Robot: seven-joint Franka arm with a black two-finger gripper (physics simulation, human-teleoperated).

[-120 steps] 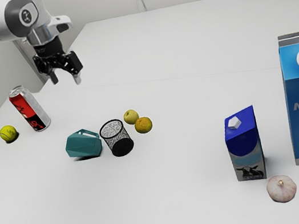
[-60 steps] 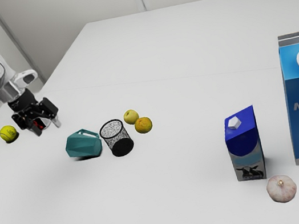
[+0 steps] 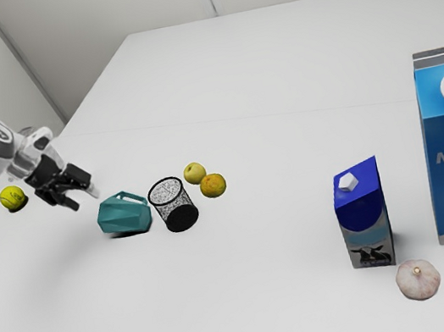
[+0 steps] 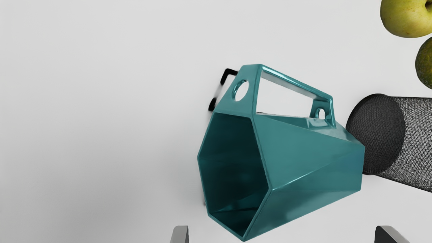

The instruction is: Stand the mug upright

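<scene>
Hovering with the end effector [image 4: 282,233] spread and empty near the mug [image 4: 303,155], on its side on the surface [image 4: 101,84]. Probably light and stiff, slick along the facets. Best gripped by the handle, avoiding the mesh cup [image 4: 376,135] beyond.

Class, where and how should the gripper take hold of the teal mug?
Likely by the handle, from above, the gripper straddling its bar: the mug lies sideways, and that bar stands off its body, leaving a gap for one finger.
</scene>
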